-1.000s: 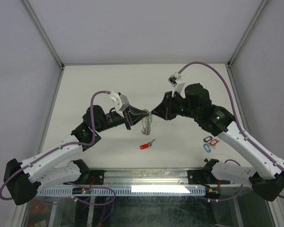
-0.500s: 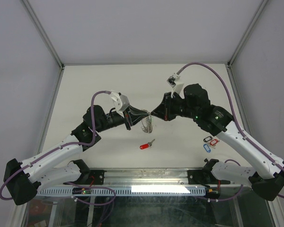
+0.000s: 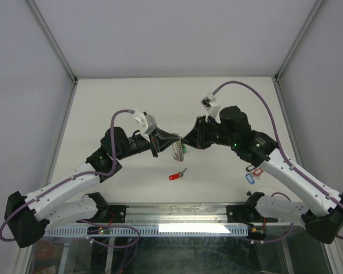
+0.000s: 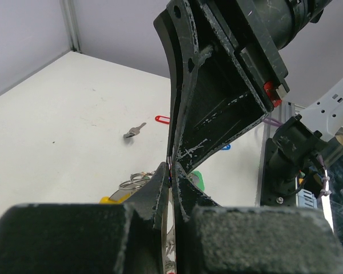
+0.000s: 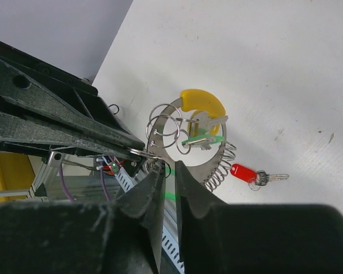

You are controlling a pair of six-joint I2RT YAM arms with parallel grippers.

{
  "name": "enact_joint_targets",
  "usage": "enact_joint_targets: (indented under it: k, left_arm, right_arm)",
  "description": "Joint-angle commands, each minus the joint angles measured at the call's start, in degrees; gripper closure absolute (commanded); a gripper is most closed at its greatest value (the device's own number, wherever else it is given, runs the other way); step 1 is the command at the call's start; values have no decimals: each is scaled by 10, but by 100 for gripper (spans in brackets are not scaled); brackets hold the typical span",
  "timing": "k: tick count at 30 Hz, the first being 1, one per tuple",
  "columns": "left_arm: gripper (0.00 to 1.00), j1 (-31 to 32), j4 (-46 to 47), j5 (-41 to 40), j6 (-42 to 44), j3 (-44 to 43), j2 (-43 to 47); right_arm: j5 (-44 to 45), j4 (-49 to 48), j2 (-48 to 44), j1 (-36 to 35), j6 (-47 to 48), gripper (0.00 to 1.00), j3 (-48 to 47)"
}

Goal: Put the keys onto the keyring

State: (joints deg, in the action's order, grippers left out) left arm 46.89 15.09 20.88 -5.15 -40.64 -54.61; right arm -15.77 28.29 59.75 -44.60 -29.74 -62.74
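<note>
So the left gripper [image 4: 170,171] is pinched shut on the keyring [image 5: 222,165] wire. The right gripper [image 5: 167,168] meets it tip to tip, fingers a crack apart, gripping nothing obvious. The ring dangles just past those tips, carrying the yellow-tagged key [image 5: 201,101] and green-tagged key [image 5: 201,138]. The red-tagged key [image 5: 244,172] lies loose further out.

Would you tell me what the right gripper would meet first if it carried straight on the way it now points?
Most likely the tips of the left gripper, which face the right gripper almost tip to tip, with the keyring hanging from them; depth is hard to judge.
</note>
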Motion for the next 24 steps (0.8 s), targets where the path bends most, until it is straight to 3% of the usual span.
enact_joint_targets:
  k: [1,14,20,24]
  left_arm:
    - [100,3,47,-10,4,-17,17]
    - [100,3,46,2,3,-18,25]
    - [100,4,60,52,-4,-24,23]
    - [100,4,73,103,-11,-32,21]
  right_arm:
    - [-6,-46,-17,0,-10,83,5]
    - [14,-147,-118,0,113,63,60]
    - [-66,-223,-164,0,267,59,119]
    - [-107,-327,-210,0,307,60,193]
